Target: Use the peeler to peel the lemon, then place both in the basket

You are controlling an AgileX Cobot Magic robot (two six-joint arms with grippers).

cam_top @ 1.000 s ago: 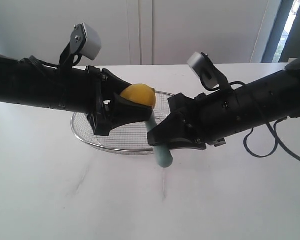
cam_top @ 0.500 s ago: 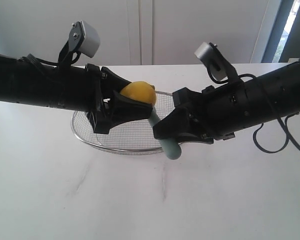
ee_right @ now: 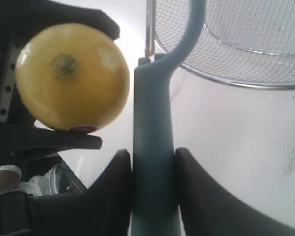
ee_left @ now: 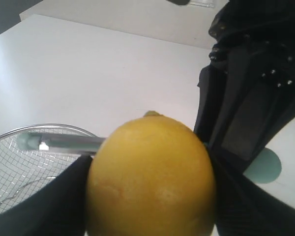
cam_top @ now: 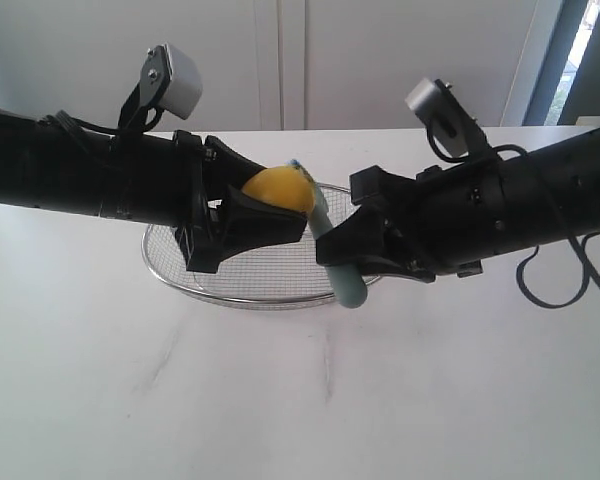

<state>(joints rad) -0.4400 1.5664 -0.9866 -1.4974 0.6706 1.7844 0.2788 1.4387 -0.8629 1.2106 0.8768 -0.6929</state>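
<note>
You have the left gripper [cam_top: 280, 208] clamped on the lemon [cam_top: 277, 190], right gripper [ee_right: 152, 155] on the peeler [ee_right: 151, 113], its long axis just beside the lemon's right; contact unclear.

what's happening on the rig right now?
The left claw holds the lemon up over the basket. The right claw grips the peeler by its teal handle, with the head raised right beside the lemon. I can't tell whether the blade is touching it. Neither item is in the basket yet.
</note>
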